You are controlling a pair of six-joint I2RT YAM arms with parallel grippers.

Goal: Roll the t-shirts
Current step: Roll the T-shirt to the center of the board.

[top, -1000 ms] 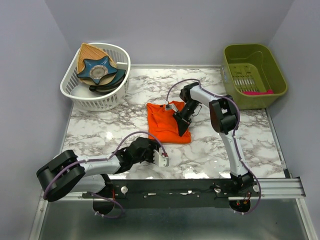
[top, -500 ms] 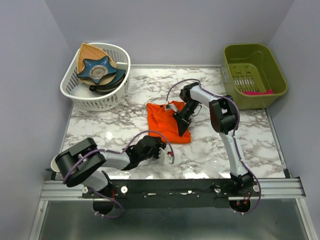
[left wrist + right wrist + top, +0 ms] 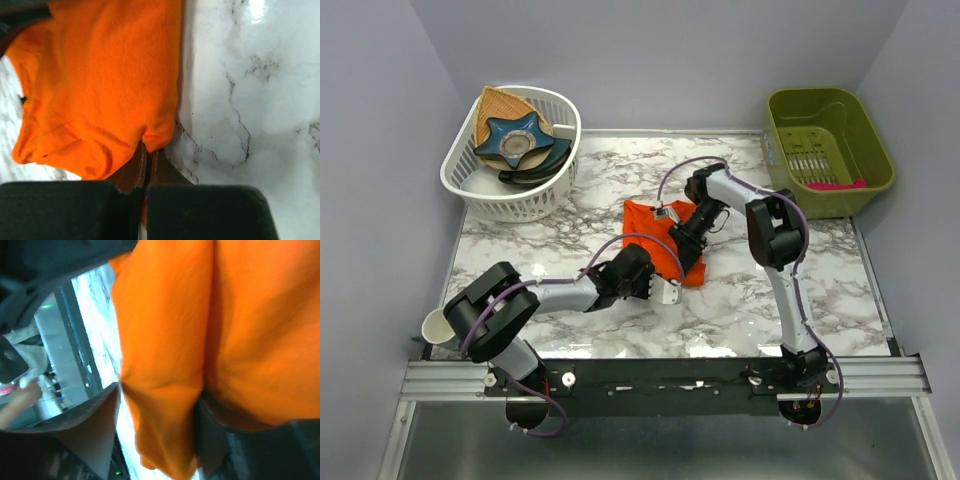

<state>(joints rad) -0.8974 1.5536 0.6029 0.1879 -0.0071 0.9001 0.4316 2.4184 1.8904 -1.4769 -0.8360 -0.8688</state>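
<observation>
Orange cloth is pinched between the two brown pads (image 3: 136, 169) of the left gripper (image 3: 148, 152). The pads are pressed together on a small fold at the edge of the t-shirt (image 3: 100, 75). In the left wrist view the rest of the garment spreads away from the pads in soft creases. Bare marble table (image 3: 240, 100) lies just beside it.

The right gripper (image 3: 159, 395) is opening around a thicker, bunched fold of the same t-shirt. Its jaws stand wide apart, with the cloth between them.

In the top external view the t-shirt lies bunched near the middle of the table. The left gripper is at its near edge and the right gripper is on its right side, so the two grippers are close together. The left arm (image 3: 550, 297) stretches low across the table from the near left. The right arm (image 3: 775, 225) rises from the near right, reaches far, then bends back left toward the shirt.

A white plastic basket (image 3: 460, 185) stands at the far left corner, well apart from the shirt. It holds a blue star-shaped object (image 3: 515, 140) and a tan woven piece (image 3: 498, 103). A green bin (image 3: 880, 150) stands at the far right, with a small pink item (image 3: 840, 185) inside it.
</observation>
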